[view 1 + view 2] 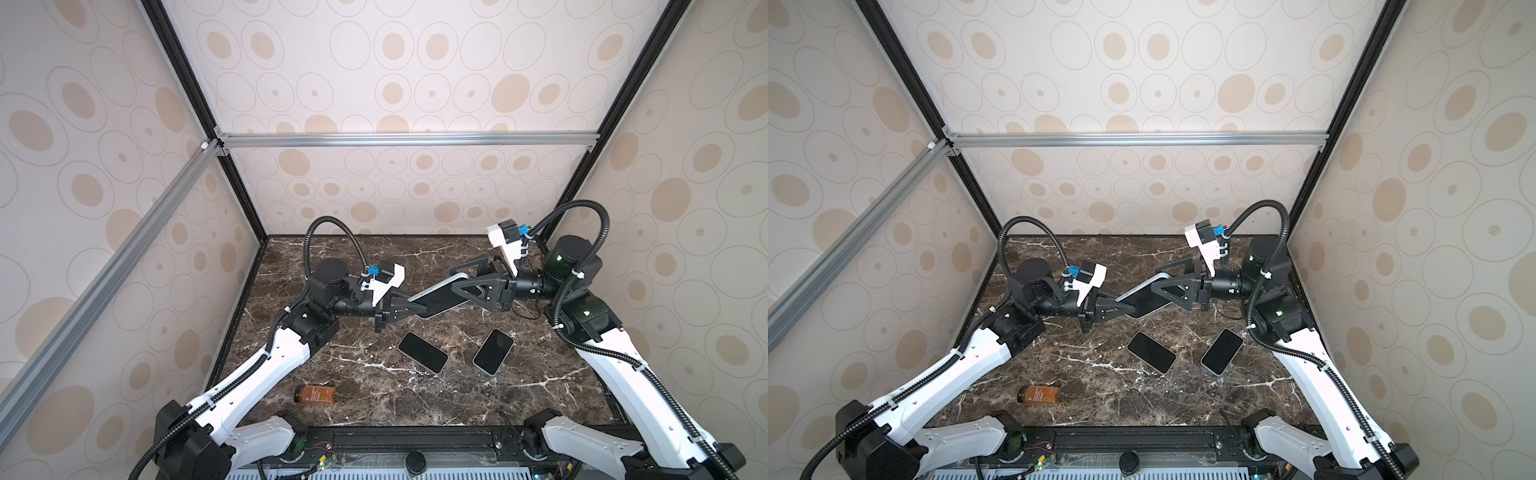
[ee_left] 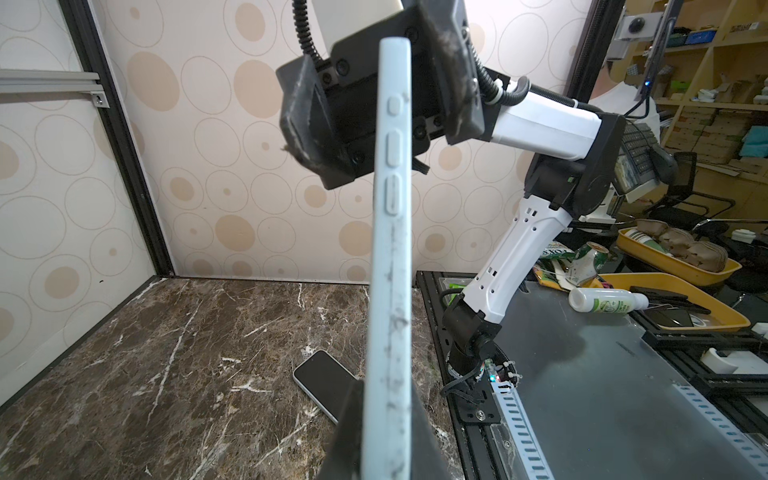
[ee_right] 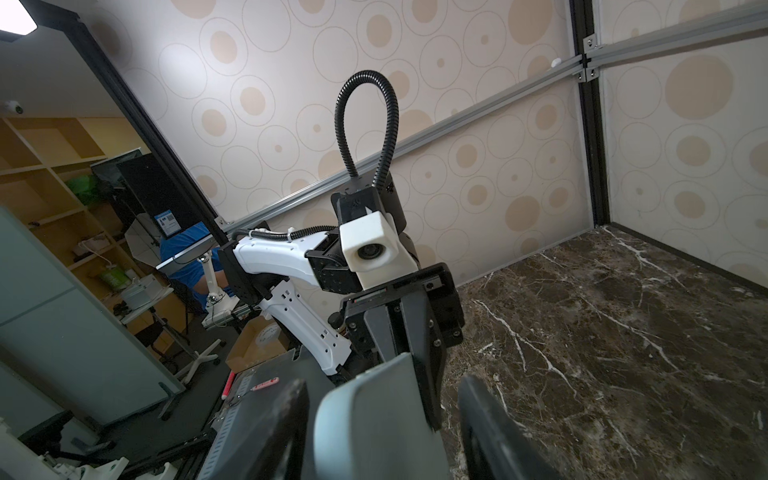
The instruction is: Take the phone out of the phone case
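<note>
**A:** Left pincer (image 1: 415, 305): closed on one end of the pale blue, flat rubbery phone case (image 2: 390, 270), with the dark-glassed phone (image 1: 440, 303) seated inside it. Right pincer (image 1: 453, 279): jaws apart, straddling the opposite end; in the right wrist view a gap shows beside one finger, so nothing is clamped there.

**B:** Position of the cased phone?

**A:** Aloft between the two arms, tilted, clear of the brown veined marble worktop (image 1: 374, 407). On that worktop, nearer the front, lie a bare black slab phone (image 1: 422, 352) by the middle and a second black slab phone (image 1: 493, 351) toward the right arm; an amber bottle (image 1: 314, 395) lies on its side well apart, by the left arm.

**B:** Principal hazards?

**A:** (i) Single-ended support: the left grip sits at the extreme end, so a sideways push from closing right jaws could lever the case out and drop it on stone. (ii) Should the right jaws close across case and glass together, as the left appears to, a pull would only set grip against grip; the weaker slips. (iii) A soft rim may let go suddenly, sending the freed phone out unheld. (iv) Whether the right fingers line up with the rim alone cannot be told from these views.
</note>
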